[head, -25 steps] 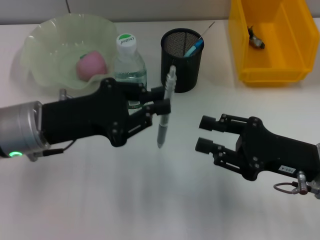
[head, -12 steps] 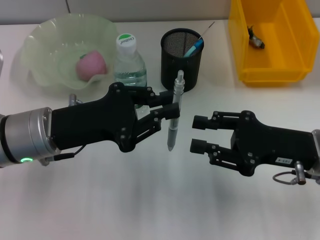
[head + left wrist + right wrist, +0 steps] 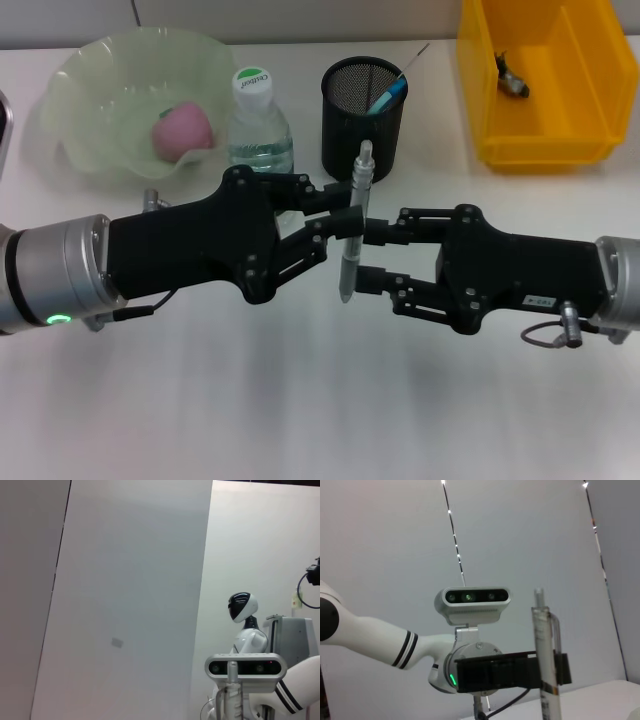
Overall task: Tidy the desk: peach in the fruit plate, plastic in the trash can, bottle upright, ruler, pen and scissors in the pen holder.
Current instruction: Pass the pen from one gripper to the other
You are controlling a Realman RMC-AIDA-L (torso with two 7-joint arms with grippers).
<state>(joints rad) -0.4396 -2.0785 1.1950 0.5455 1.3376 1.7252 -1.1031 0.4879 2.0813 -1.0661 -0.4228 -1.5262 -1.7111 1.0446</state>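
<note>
Already the peach (image 3: 182, 131) sits in the fruit plate (image 3: 90, 70) and the bottle (image 3: 259, 125) stands upright; left gripper (image 3: 345, 222) fingers pinch the pen (image 3: 353, 225) upright above the tabletop, right gripper (image 3: 372, 258) fingers open just right of it, pen holder (image 3: 364, 118) behind awaiting it.

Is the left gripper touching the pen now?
Touching. In the head view the left gripper fingers clamp the upright pen near its middle; the right wrist view shows the same clamp on the pen barrel.

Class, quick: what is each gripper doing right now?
Left gripper: shut on the pen, held upright.
Right gripper: open, fingers just right of the pen.
</note>
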